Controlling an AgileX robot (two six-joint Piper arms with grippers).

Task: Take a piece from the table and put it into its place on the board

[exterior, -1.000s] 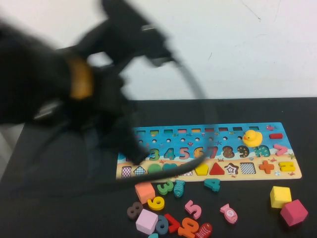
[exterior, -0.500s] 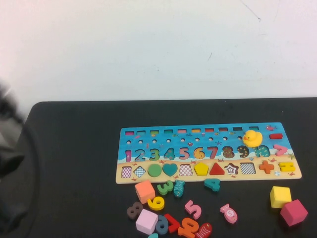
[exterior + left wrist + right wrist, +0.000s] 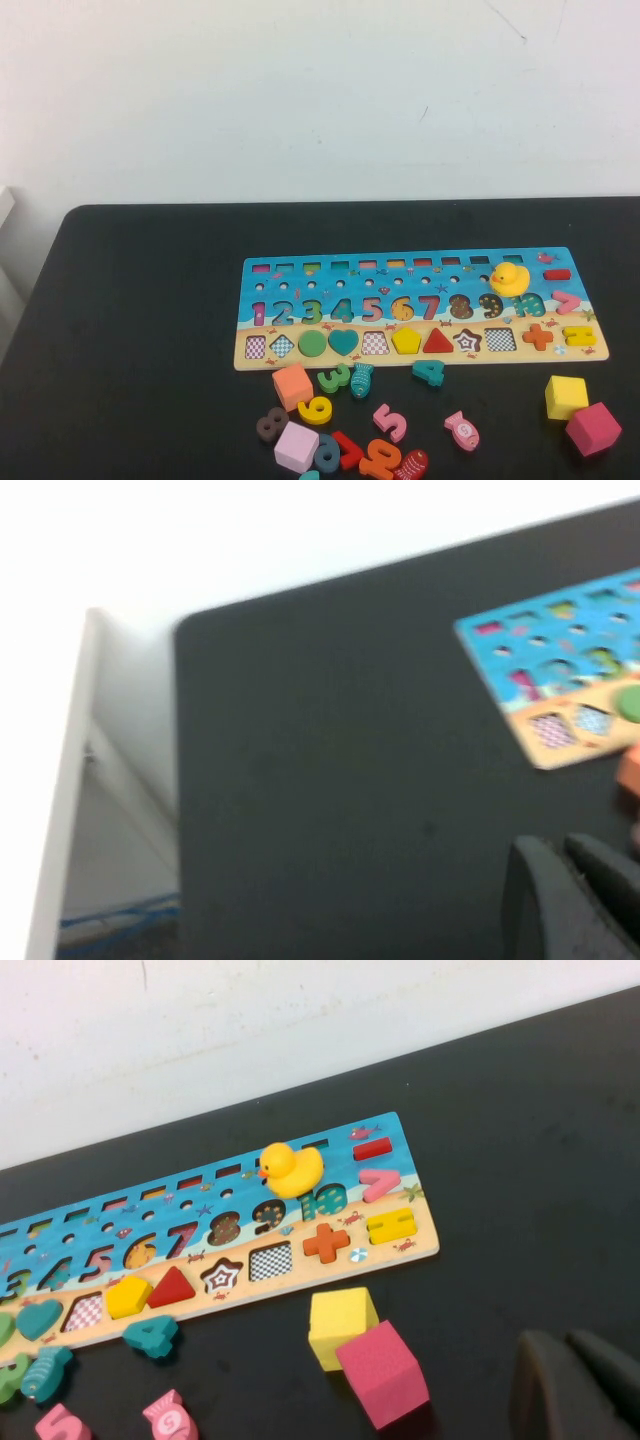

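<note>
Yellow pentagon point(image 3: 406, 341) seated in board point(image 3: 420, 262) recess, left gripper point(image 3: 575, 900) closed and empty above table point(image 3: 140, 330), right gripper point(image 3: 580, 1385) closed, empty near cubes.

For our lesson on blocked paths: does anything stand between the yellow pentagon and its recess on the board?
Nothing visible: the yellow pentagon already sits in place in the board, beside the red triangle. The left gripper hangs off the board's left end, the right gripper near the pink cube, both shut.
</note>
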